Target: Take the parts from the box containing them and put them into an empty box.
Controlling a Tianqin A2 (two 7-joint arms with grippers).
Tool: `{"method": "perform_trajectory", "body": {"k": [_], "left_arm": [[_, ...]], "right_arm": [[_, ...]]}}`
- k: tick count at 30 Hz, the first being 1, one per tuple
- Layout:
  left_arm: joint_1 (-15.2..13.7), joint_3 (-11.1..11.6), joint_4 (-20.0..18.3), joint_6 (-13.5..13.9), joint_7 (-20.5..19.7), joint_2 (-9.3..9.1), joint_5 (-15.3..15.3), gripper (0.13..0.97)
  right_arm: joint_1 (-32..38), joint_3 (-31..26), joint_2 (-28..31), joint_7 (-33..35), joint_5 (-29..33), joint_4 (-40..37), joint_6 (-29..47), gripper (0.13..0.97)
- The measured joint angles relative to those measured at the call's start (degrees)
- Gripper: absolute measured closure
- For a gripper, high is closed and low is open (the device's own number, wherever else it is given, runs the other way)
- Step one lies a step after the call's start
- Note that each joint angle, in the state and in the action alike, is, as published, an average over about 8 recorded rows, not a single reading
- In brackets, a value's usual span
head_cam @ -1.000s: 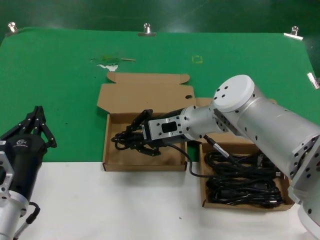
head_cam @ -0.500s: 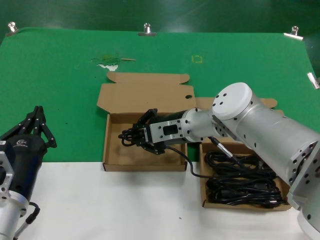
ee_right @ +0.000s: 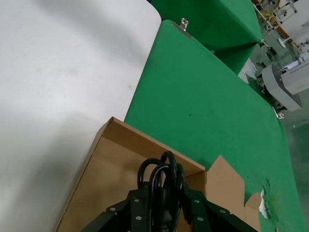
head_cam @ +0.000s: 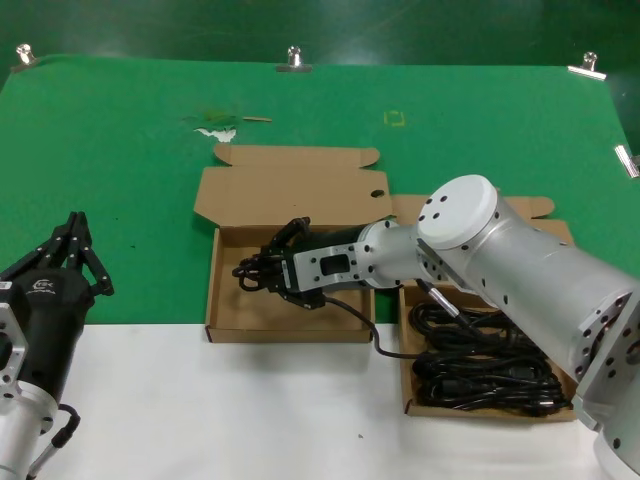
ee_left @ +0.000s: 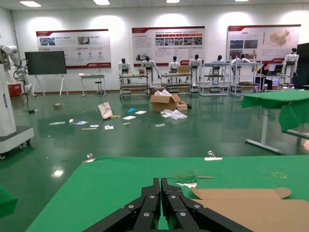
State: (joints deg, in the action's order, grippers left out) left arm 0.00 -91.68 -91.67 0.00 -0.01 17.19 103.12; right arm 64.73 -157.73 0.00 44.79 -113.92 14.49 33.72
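Right gripper is clenched on a coiled power cord, holding it over the empty box. More cords sit in the full box. Left gripper is parked at the table's left edge, pinched closed.

A table is carrying a green cloth over its far part, its near strip lying bare and white; two open cardboard boxes are sitting on it, one central, one to its right; pale scraps are lying farther back.
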Motion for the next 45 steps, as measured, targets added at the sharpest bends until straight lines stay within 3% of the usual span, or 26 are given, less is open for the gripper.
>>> {"method": "perform_trajectory", "body": {"k": [12, 21, 33, 38, 45], "left_arm": [[0.00, 0.00, 0.00, 0.00, 0.00, 0.00, 0.00, 0.946], [0.00, 0.00, 0.00, 0.00, 0.00, 0.00, 0.00, 0.946], [0.00, 0.00, 0.00, 0.00, 0.00, 0.00, 0.00, 0.939], [0.00, 0.00, 0.00, 0.00, 0.00, 0.00, 0.00, 0.898], [0.00, 0.00, 0.00, 0.00, 0.00, 0.00, 0.00, 0.825]], "right_arm": [[-0.59, 0.00, 0.00, 0.56, -0.21, 0.59, -0.88, 0.780], [-0.63, 0.00, 0.00, 2.21, -2.80, 0.46, -1.24, 0.658], [-0.61, 0.00, 0.00, 2.50, -3.35, 0.43, -1.31, 0.403], [-1.62, 1.04, 0.27, 1.78, -3.13, 1.64, -1.82, 0.290], [-5.94, 5.49, 1.43, -1.39, -2.18, 6.77, -3.99, 0.206]]}}
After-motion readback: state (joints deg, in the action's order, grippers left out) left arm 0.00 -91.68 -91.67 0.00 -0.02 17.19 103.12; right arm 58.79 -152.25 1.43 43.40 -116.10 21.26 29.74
